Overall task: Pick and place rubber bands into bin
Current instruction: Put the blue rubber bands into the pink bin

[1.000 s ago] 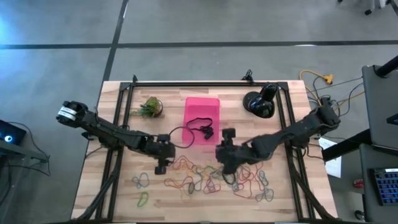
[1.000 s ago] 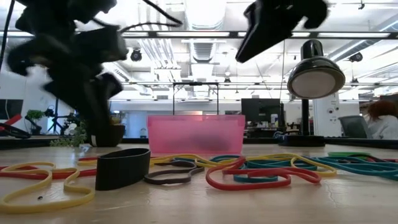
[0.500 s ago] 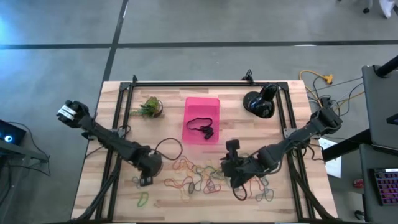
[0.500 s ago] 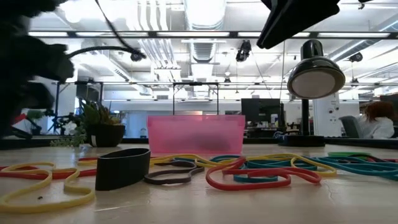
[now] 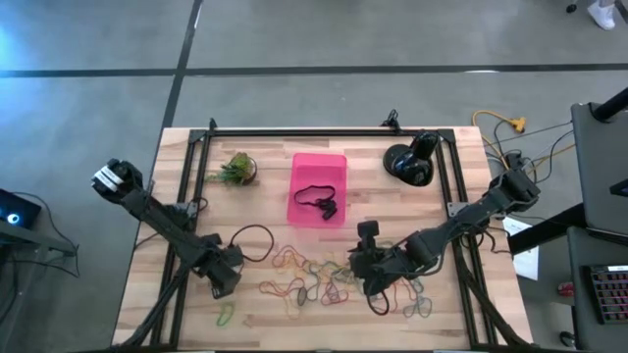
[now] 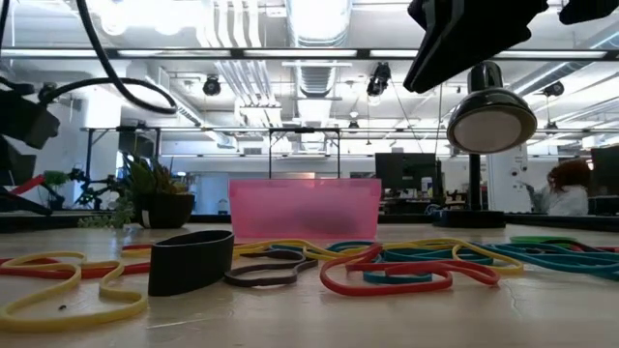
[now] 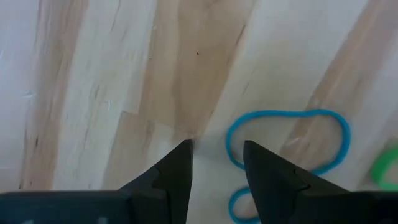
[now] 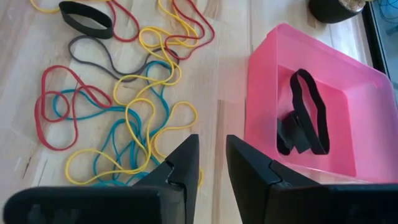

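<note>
The rubber bands lie loose in a tangle on the wooden table, on the near side of the pink bin. Two black bands rest on the bin's floor. My left gripper is low over the table's near left part. It is open, and its fingertips stand beside a blue band without touching it. My right gripper hovers over the right part of the tangle. It is open by a narrow gap, with yellow, teal and red bands ahead of it.
A small potted plant stands left of the bin and a round black object right of it. Black frame rails run along the far edge and down both sides. A wide black band and a green band lie near the front edge.
My left gripper has swung from near the bin's left corner toward the table's near left and come down low over the blue band. My right gripper has moved from beside the bin toward the near edge, over the tangle, then stayed there. The bands have not moved.
</note>
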